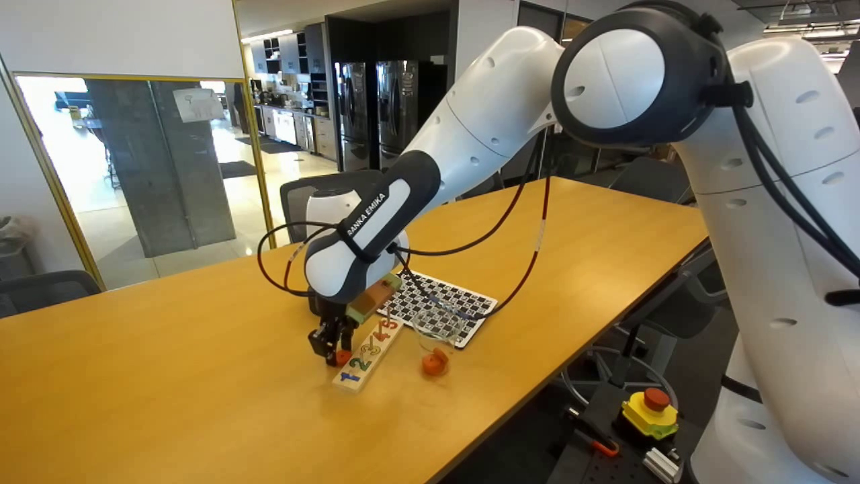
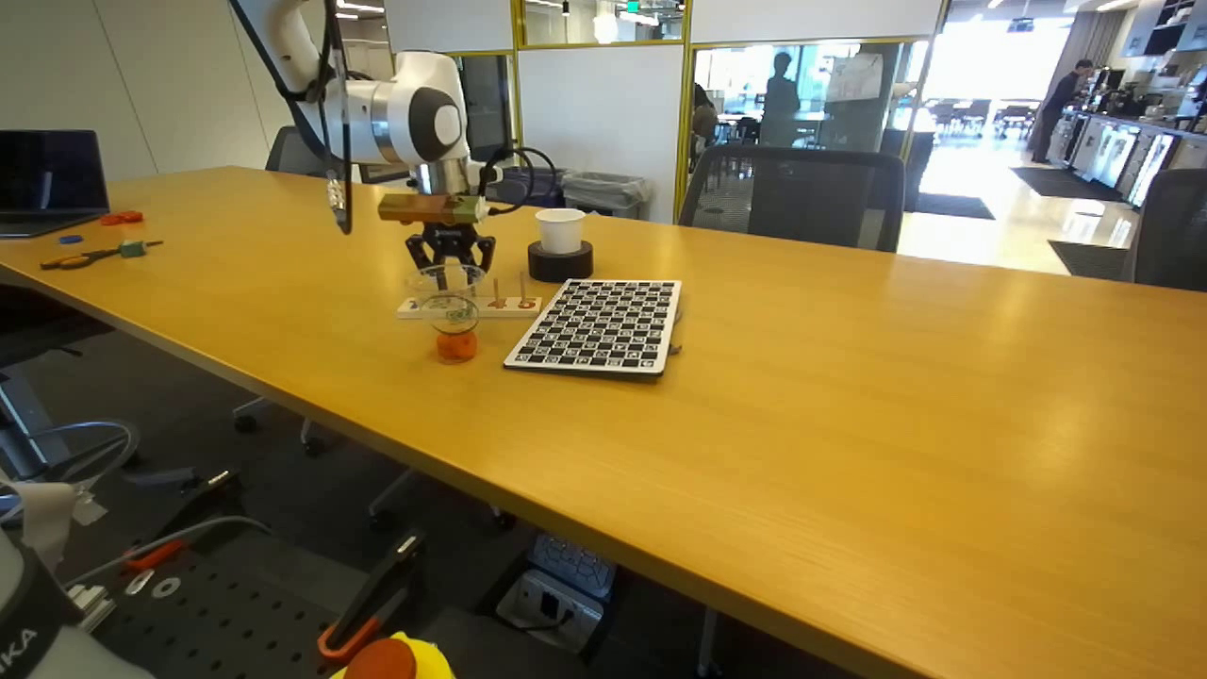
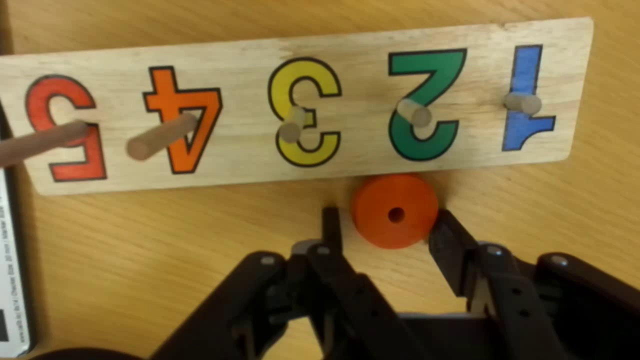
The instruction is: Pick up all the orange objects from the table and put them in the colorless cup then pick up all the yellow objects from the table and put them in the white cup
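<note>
A white robot arm (image 1: 474, 124) with dark joints reaches across a long wooden surface (image 1: 168, 390). In an exterior view it rises from the right edge, bends at a large rounded joint near the top, and slopes down and leftward to its wrist. There the black end effector (image 3: 386, 220) points downward, low over the surface. Loops of cable hang about the arm in both exterior views.

In the wrist view the two fingers (image 3: 452, 250) stand apart, one on each side of an orange disc (image 3: 395, 197) with a hole in its middle. A strip of surface shows between the disc and the finger on the left of that view; the finger on the right is at the disc's edge, and I cannot tell whether it touches. The disc lies just beside the long edge of a pale number board (image 3: 355, 115), by its green 2. The board carries the numerals 1 to 5, with a peg (image 3: 291, 129) at each.

On the board's opposite side stands a clear cup (image 1: 435, 338) with orange pieces (image 1: 434, 364) at its bottom. The white cup (image 2: 561, 231) stands upright on or in a round black base (image 2: 560, 264), near a black-and-white checkered board (image 2: 599, 321)
</note>
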